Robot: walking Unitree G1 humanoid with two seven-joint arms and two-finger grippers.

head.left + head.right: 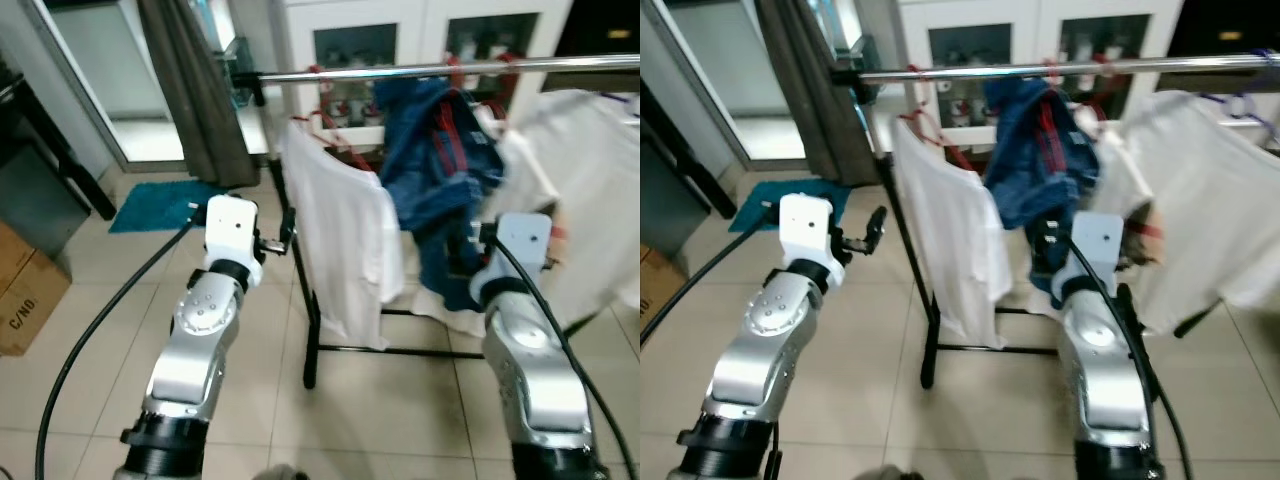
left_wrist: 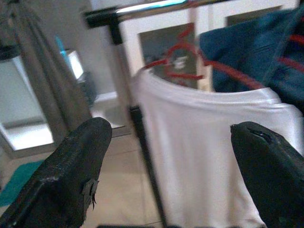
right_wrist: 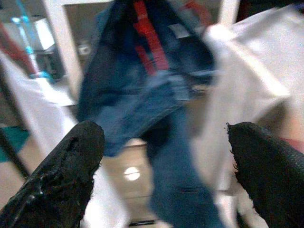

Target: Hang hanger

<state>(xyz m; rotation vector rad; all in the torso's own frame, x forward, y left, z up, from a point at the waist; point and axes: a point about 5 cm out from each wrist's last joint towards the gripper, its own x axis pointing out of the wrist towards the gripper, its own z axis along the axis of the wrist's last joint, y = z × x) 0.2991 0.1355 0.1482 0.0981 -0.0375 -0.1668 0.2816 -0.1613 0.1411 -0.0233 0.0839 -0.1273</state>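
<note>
A silver rail runs across the top of a black clothes rack. A white shirt hangs from it on a red hanger. To its right, a blue denim garment hangs on another red hanger, and a second white garment hangs further right. My left gripper is raised just left of the white shirt, open, with nothing between its fingers. My right gripper is held up in front of the denim, open and empty.
The rack's black frame stands on a tiled floor. A white glass-door cabinet is behind it. A grey curtain and a teal mat lie to the left. A cardboard box sits at the far left.
</note>
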